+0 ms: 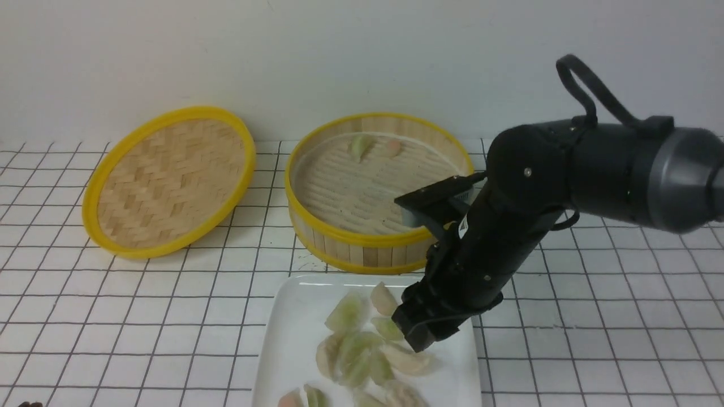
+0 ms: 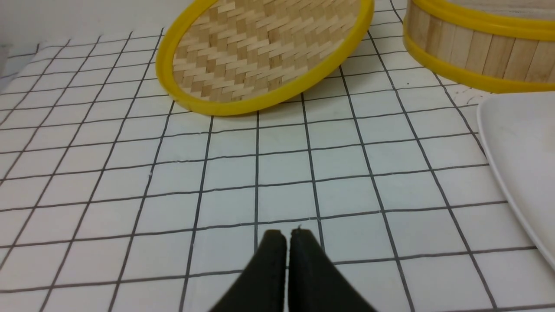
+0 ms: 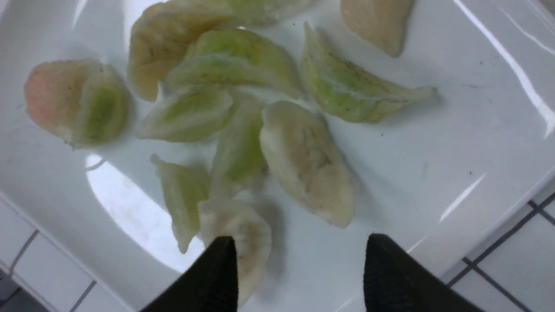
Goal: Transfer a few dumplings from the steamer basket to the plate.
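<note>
**Front view.** Right gripper (image 1: 417, 338): low over the right half of the plate (image 1: 288, 339), tips just beside the heap of dumplings (image 1: 353, 347). Jaw spread hard to read here, fingers merging with the dark arm. Two more dumplings at the far wall inside the steamer basket (image 1: 362, 251). Near edge of plate cut off by the frame. Lid (image 1: 169, 181) tilted, at left on the worktop (image 1: 594, 316).

**Left wrist view.** Left gripper (image 2: 287, 236): clenched, tips together, nothing between, over bare worktop. Plate edge and basket wall only partly in frame.

**Right wrist view.** Right gripper: released, jaws wide apart, empty. Whitish dumpling (image 3: 308, 164) just ahead of the gap; another partly hidden behind one finger.
</note>
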`<control>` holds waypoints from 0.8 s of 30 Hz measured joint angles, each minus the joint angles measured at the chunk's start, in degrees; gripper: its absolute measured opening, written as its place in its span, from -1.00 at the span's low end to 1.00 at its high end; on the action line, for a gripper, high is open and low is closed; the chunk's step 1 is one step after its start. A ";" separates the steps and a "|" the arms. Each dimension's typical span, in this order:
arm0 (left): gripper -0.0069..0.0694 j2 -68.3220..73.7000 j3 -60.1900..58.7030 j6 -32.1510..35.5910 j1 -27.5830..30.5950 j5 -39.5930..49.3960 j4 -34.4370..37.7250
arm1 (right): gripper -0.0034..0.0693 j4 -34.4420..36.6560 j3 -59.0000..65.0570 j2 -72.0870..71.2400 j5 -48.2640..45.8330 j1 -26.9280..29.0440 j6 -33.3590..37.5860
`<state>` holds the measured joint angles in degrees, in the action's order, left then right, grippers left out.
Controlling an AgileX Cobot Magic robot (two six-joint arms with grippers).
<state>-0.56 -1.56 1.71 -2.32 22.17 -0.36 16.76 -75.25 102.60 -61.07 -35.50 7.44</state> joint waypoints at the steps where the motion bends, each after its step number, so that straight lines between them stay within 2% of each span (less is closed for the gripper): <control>1: -0.83 0.00 0.00 0.00 0.00 0.00 0.00 | -0.08 0.00 -0.67 -1.37 -1.90 0.00 -0.45; 2: -0.83 0.00 0.00 0.00 0.00 0.00 0.00 | -0.20 0.00 -1.16 -3.31 -3.00 0.00 -0.98; 3: -0.83 0.00 0.00 0.00 0.00 0.00 0.00 | -0.23 0.00 -1.25 -3.77 -3.00 0.00 -1.04; 4: -0.83 0.00 0.00 0.00 0.00 0.00 0.00 | -0.49 -0.42 -1.77 -8.72 -3.85 0.00 -1.76; 5: -0.83 0.00 0.00 0.00 0.00 0.00 0.00 | -0.51 -0.51 -1.77 -9.37 -3.85 0.00 -1.88; 7: -0.83 0.00 0.00 0.00 0.00 0.00 0.00 | -0.83 -3.32 -1.90 -18.55 -3.22 0.00 -4.46; 10: -0.83 0.00 0.00 0.00 0.00 0.00 0.00 | -0.91 -6.12 -0.89 -26.42 -0.80 0.00 -7.44; 13: -0.83 0.00 0.00 0.00 0.00 0.00 0.00 | -0.94 -11.31 4.78 -41.38 6.83 0.00 -13.78; 16: -0.83 0.00 0.00 0.00 0.00 0.00 0.00 | -0.94 -15.25 10.14 -50.59 12.36 0.00 -17.36; 22: -0.83 0.00 0.00 0.00 0.00 0.00 0.00 | -0.95 -28.57 34.49 -77.32 33.63 0.00 -25.43; 24: -0.83 0.00 0.00 0.00 0.00 0.00 0.00 | -0.95 -29.92 39.96 -83.09 36.82 0.00 -27.31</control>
<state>-0.56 -1.56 1.71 -2.32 22.17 -0.36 -13.16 -35.29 19.51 -24.25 -35.50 -19.87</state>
